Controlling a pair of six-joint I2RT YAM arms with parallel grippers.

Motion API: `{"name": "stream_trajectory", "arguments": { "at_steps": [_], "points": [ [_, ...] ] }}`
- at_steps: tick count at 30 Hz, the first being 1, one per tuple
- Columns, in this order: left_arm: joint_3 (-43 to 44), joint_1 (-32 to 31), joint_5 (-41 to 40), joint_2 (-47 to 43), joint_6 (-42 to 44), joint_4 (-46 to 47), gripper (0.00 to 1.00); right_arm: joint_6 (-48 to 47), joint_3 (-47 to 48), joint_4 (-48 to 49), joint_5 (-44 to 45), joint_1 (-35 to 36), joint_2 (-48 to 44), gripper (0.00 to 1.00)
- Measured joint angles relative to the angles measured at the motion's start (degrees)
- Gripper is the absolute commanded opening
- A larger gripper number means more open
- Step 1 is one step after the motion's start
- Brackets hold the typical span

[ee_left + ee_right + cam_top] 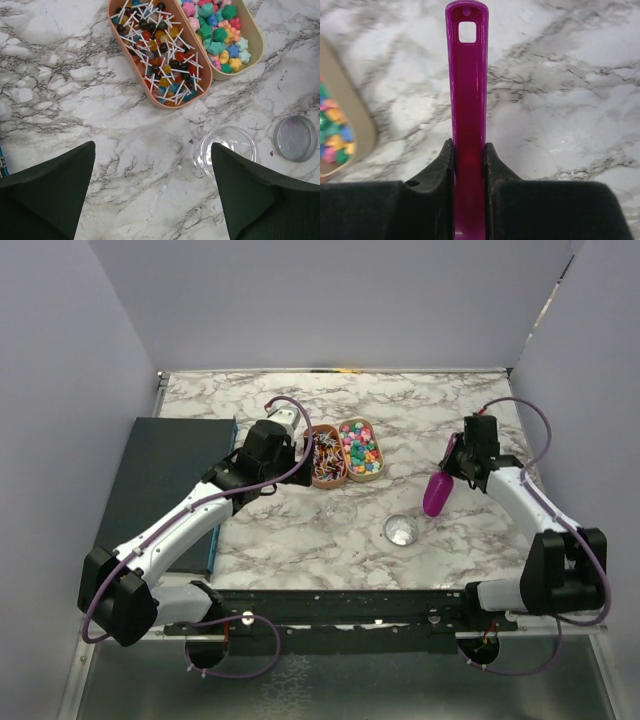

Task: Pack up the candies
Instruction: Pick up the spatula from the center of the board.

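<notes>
Candies [360, 447] lie between the spread left tool [152, 144] and the right tool [468, 150] pinching the purple scoop [467, 75].

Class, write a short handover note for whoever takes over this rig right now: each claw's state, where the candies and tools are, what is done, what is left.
Left claw: open, empty, above the marble table, near the clear jar.
Right claw: shut on the handle of the purple scoop.
Candies: in the tan tray, beside the lollipops.
The jar looks empty; a round lid lies next to it.
Done: scoop gripped.
Left: scoop candies out of the tray, probably into the jar, then likely fit the lid.
</notes>
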Motion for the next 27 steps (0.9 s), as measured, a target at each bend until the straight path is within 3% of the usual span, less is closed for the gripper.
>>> {"name": "stream_trajectory", "arguments": {
  "at_steps": [6, 13, 19, 27],
  "points": [
    [-0.4, 0.0, 4.2, -0.9, -0.5, 0.9, 0.99, 2.7, -0.7, 4.5, -11.2, 0.6, -12.1, 0.01],
    [-3.2, 0.0, 12.6, -4.0, -4.9, 5.7, 0.99, 9.8, -2.9, 10.7, -21.7, 2.7, -19.1, 0.01],
    [-6.7, 0.0, 20.1, -6.9, -10.9, 12.4, 0.99, 18.1, -4.6, 16.6, -25.1, 6.0, -22.6, 0.01],
    [-13.8, -0.5, 29.9, -10.4, -22.4, 28.8, 0.97, 27.3, -4.6, 24.1, -25.0, 15.1, -22.3, 0.01]
  ]
}}
